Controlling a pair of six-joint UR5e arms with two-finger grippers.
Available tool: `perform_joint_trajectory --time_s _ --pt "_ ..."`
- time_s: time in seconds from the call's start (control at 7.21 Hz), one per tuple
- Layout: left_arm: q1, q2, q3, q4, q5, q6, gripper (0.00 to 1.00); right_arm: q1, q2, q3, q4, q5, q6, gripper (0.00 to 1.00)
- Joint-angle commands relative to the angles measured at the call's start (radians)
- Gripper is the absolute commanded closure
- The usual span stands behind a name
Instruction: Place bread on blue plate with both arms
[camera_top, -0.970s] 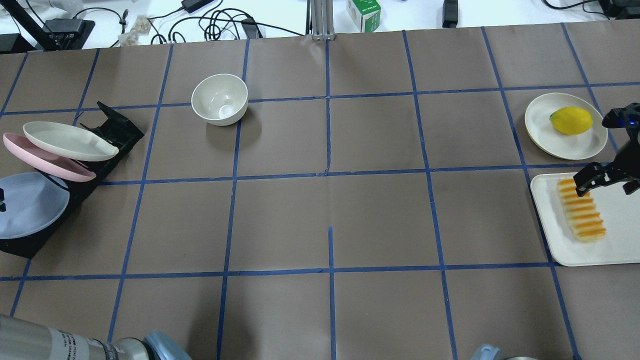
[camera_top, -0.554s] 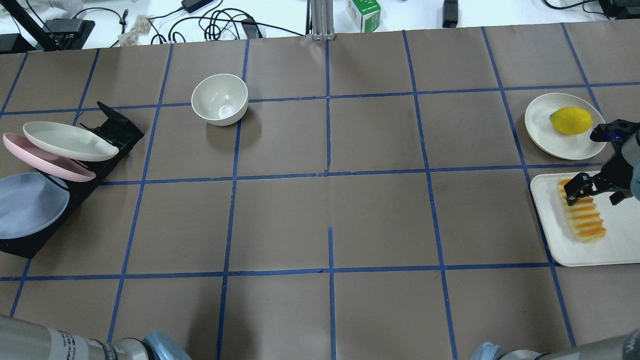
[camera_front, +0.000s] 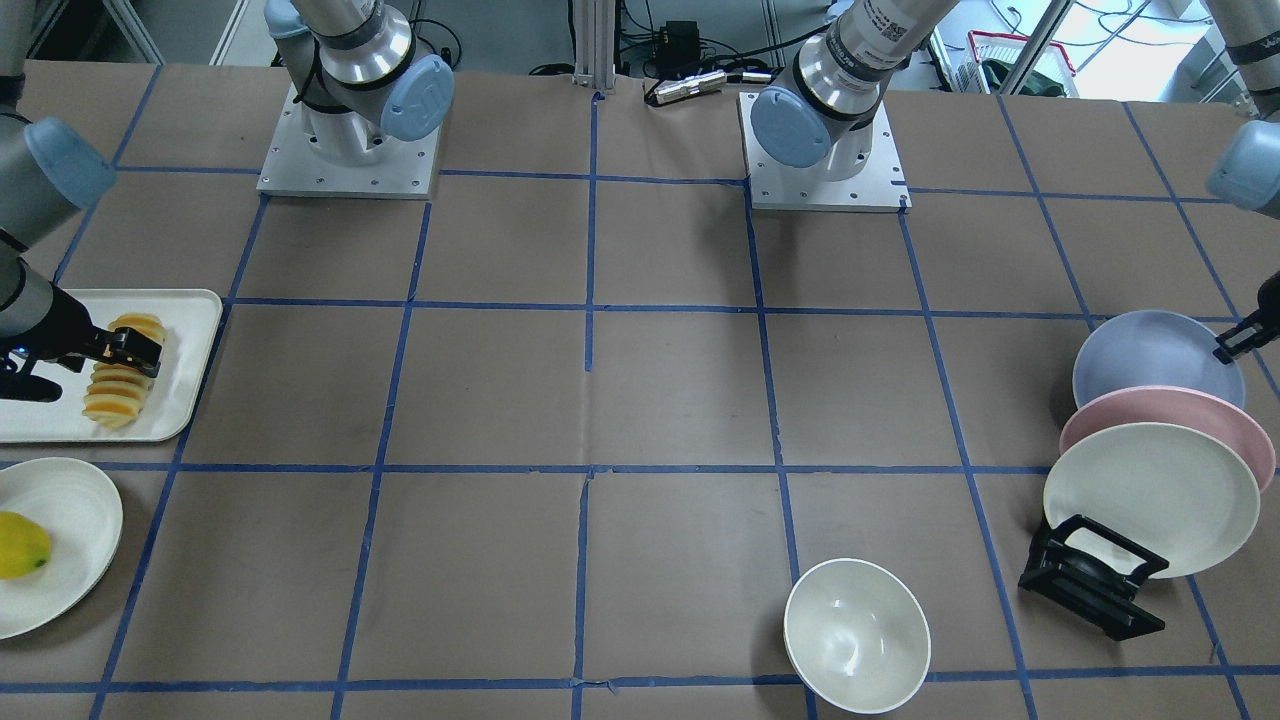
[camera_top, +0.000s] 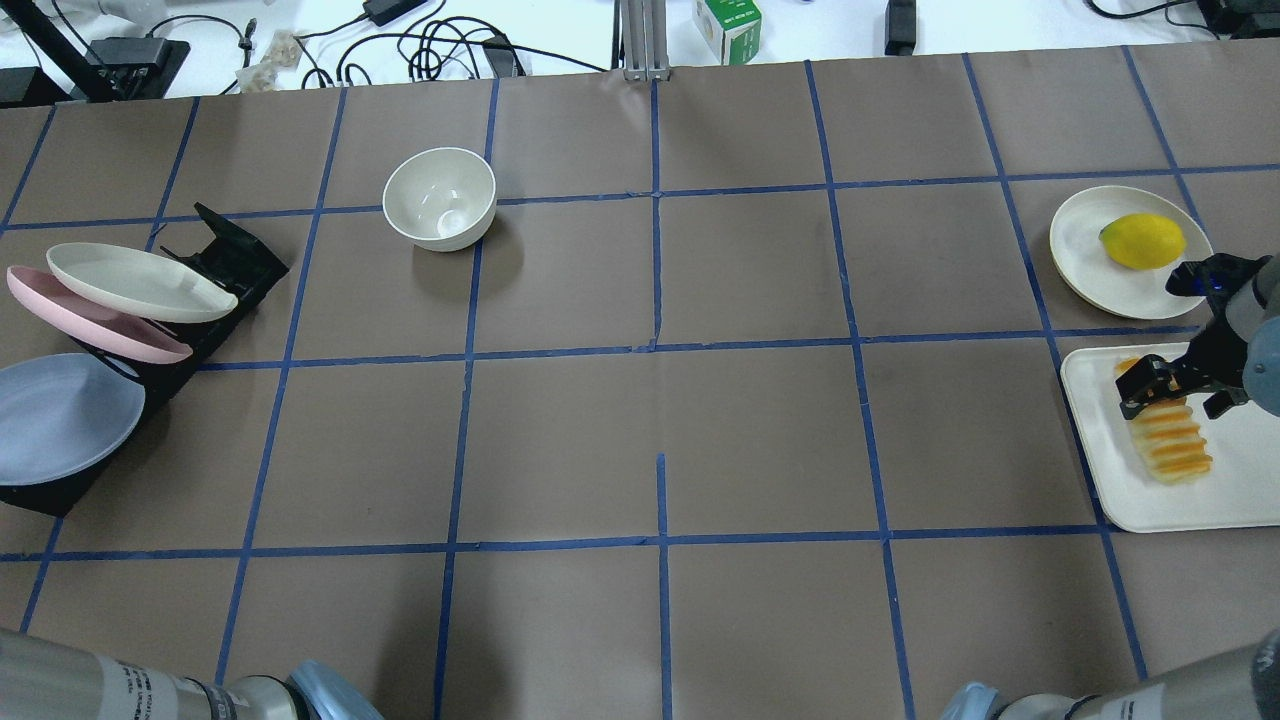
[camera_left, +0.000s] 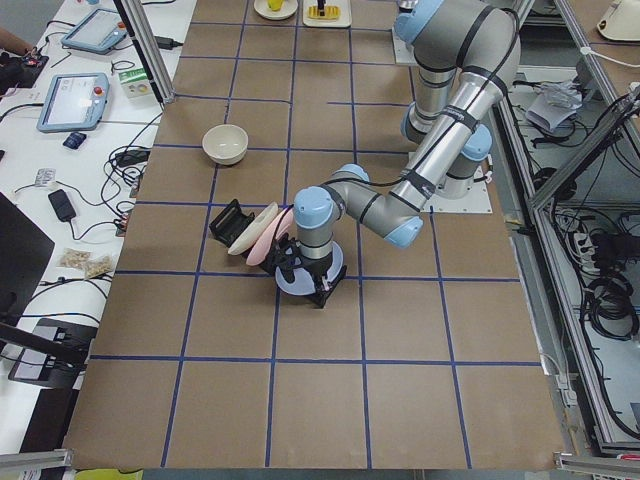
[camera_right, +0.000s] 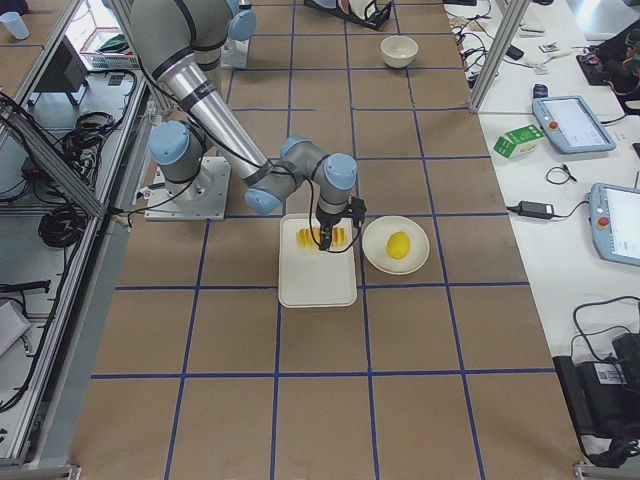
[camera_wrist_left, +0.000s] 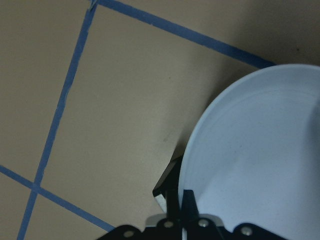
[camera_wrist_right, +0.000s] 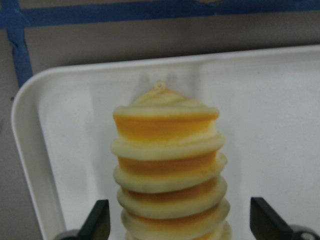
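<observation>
Right now your bread (camera_top: 1168, 445) is lying flat, orange side up, on the white tray (camera_top: 1235, 495) at the robot's right end of the table. Its long axis is running from the tray's far edge toward the robot, slanting a little so the near end is pointing slightly outward to the robot's right. In the right wrist view, the far tip of the loaf (camera_wrist_right: 167, 160) is pointing at the tray's rounded rim.

Your right gripper (camera_top: 1172, 398) is hanging over the far half of the bread with its jaws spread wide. The fingers (camera_wrist_right: 97, 222) are sitting one on each side, crossing the loaf's length at right angles and touching nothing.

At the opposite end, well apart from the bread, the blue plate (camera_top: 60, 415) is leaning in the nearest slot of a black rack (camera_top: 235, 260). A pink plate (camera_top: 90, 320) and a cream plate (camera_top: 135, 285) are leaning behind it. Your left gripper (camera_front: 1238, 342) is pinching the blue plate's rim, and in the left wrist view the fingers (camera_wrist_left: 173, 202) are clamping close together on that edge.
</observation>
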Motion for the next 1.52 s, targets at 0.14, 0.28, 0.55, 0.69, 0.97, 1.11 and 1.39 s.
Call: perform_joint_trajectory --time_s 0.14,0.28,0.55,0.69,0.97,1.11,1.39 --pt "-0.003 0.018 0.094 -0.144 0.009 0.0 1.0 0.0 -0.002 -0.005 0.025 -0.005 0.003 1.0" --pt "-0.002 0.022 0.162 -0.239 0.042 0.012 1.0 0.0 -0.005 -0.007 0.048 -0.006 0.004 1.0" --pt "0.001 0.052 0.208 -0.344 0.062 0.031 1.0 0.014 -0.111 -0.069 0.187 0.004 0.007 1.0" --pt "-0.002 0.093 0.207 -0.393 0.106 0.031 1.0 0.04 -0.147 -0.13 0.297 0.009 0.062 1.0" --pt "-0.018 0.217 0.204 -0.595 0.108 0.031 1.0 0.152 -0.175 -0.285 0.524 0.007 0.171 1.0" --pt "-0.081 0.271 0.198 -0.655 0.108 0.022 1.0 0.209 -0.186 -0.365 0.638 0.024 0.273 1.0" --pt "-0.246 0.334 0.172 -0.737 0.028 -0.039 1.0 0.334 -0.193 -0.463 0.741 0.041 0.381 1.0"
